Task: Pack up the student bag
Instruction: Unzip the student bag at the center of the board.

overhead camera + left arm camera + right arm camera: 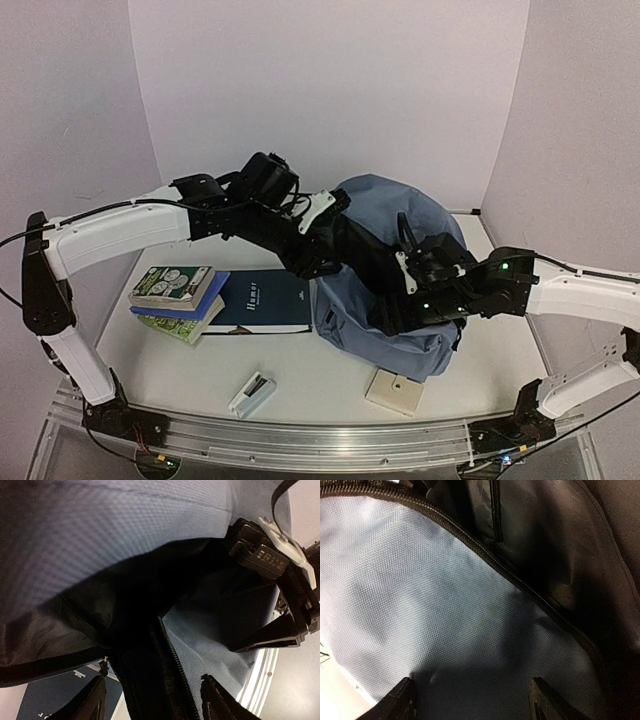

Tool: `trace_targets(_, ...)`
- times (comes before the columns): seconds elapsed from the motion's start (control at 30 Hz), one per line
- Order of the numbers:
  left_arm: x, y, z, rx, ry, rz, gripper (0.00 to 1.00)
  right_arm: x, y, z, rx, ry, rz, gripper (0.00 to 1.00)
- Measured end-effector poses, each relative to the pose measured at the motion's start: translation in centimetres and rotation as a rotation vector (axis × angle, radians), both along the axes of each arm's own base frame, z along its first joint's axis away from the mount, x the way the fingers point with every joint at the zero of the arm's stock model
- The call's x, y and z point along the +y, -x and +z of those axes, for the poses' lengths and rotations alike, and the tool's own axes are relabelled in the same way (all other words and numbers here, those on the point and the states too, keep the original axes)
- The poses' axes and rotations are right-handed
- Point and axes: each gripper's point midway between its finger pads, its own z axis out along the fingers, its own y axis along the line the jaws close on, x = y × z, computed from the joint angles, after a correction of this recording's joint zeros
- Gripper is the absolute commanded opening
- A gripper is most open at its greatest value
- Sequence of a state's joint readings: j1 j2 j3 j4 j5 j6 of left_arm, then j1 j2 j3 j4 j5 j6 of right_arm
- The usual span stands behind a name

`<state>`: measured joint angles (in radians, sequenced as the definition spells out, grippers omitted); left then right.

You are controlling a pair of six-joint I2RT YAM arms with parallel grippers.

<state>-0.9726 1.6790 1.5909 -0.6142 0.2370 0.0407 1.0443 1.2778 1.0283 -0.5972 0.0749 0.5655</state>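
Observation:
The slate-blue student bag (405,225) lies at the middle right of the table with its black-lined mouth facing left. My left gripper (322,262) is at that mouth. In the left wrist view it (155,705) is open, with the bag's black zipper edge (170,665) running between its fingers. My right gripper (395,300) is against the bag's front side. In the right wrist view it (472,702) is open over blue fabric (420,605), with a zipper (520,582) and black lining beyond. The right gripper also shows in the left wrist view (280,600).
A stack of books (178,298) and a dark blue book (265,300) lie left of the bag. A small white device (252,393) and a beige square block (393,391) lie near the front edge.

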Motion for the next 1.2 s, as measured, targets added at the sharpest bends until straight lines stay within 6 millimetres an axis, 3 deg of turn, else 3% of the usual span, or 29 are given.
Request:
trace_targets(0.27, -0.4, 2.0, -0.3, 0.071, 0.003, -0.098, 0.07, -0.3, -0.5, 0.3, -0.027, 0.003, -0.025, 0.77)
trace_targets(0.33, -0.5, 2.5, -0.1, 0.087, 0.014, -0.122, 0.01, -0.4, -0.6, 0.4, -0.032, 0.005, -0.033, 0.8)
trace_targets(0.53, 0.7, 4.3, 0.5, 0.085, 0.08, -0.161, 0.0, 0.0, -1.3, 2.1, -0.058, -0.027, -0.024, 0.94)
trace_targets(0.67, 1.2, 5.3, 2.1, 0.055, 0.156, -0.188, 0.0, 0.5, -1.2, 4.0, -0.073, -0.081, 0.045, 0.98)
trace_targets(0.97, 1.0, 7.2, 4.9, 0.037, 0.261, -0.295, 0.0, 2.8, 1.1, 11.8, -0.2, -0.243, 0.323, 0.98)
trace_targets(1.07, 1.1, 8.0, 5.4, 0.037, 0.275, -0.341, 0.0, 3.1, 0.8, 14.7, -0.266, -0.283, 0.375, 0.98)
trace_targets(1.2, 1.4, 9.0, 6.3, 0.026, 0.298, -0.392, 0.0, 3.9, -0.1, 16.8, -0.314, -0.311, 0.423, 0.98)
